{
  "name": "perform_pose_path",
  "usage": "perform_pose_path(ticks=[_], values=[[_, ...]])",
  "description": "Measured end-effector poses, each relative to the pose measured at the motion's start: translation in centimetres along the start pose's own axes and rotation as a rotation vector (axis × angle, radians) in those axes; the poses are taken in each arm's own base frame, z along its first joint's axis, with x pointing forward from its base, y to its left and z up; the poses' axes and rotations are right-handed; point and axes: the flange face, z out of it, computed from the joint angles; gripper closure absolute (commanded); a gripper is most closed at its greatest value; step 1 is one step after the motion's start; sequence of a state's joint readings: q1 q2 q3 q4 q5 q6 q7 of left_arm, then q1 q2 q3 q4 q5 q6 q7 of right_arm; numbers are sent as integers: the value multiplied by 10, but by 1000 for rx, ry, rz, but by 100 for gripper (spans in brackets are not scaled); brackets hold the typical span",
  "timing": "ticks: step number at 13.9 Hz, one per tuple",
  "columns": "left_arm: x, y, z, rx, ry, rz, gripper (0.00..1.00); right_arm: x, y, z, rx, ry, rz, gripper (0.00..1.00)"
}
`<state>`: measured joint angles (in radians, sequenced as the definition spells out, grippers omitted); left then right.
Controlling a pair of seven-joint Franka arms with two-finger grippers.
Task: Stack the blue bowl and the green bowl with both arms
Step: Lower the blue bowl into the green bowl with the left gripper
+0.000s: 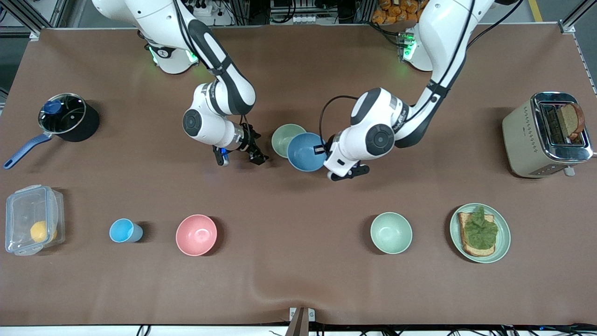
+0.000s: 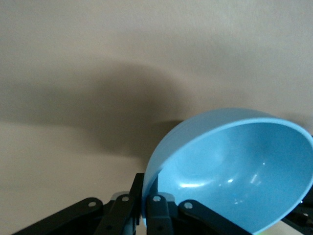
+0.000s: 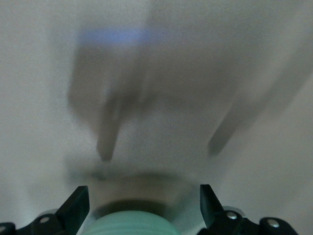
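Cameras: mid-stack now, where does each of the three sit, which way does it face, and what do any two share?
Front view: high across the table, facing both bases; shows both arms, the green bowl on the table and the blue bowl partly over it, held by the left gripper.
Left wrist view: on the left wrist, looking past its fingers clamped on the blue bowl's rim.
Right wrist view: on the right wrist, facing blurred table between the open right gripper.
Shared: front and left wrist views both show the blue bowl.

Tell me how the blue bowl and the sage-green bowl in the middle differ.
The round glossy blue bowl is held tilted at its rim by the left gripper; the round sage-green bowl sits free on the table. The blue overlaps the green, hiding part of it. Both look alike in size and shape.
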<state>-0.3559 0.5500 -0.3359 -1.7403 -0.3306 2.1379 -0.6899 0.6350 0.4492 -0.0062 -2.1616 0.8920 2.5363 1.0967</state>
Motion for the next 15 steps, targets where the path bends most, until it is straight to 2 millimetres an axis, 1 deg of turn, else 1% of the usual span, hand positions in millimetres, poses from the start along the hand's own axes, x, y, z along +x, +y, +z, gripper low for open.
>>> perform_pose_path(ticks=[3,8,13,15], values=[[-12,10,20,14,-13,5,100,2,-2,1,16,6,7,0],[-18,16,44,31,-31,15,100,6,-2,5,18,13,13,0],[-27,23,60,46,-45,32,100,5,-2,5,25,2,28,0],[-32,27,66,50,-49,40,100,1,-3,5,31,-9,32,0]])
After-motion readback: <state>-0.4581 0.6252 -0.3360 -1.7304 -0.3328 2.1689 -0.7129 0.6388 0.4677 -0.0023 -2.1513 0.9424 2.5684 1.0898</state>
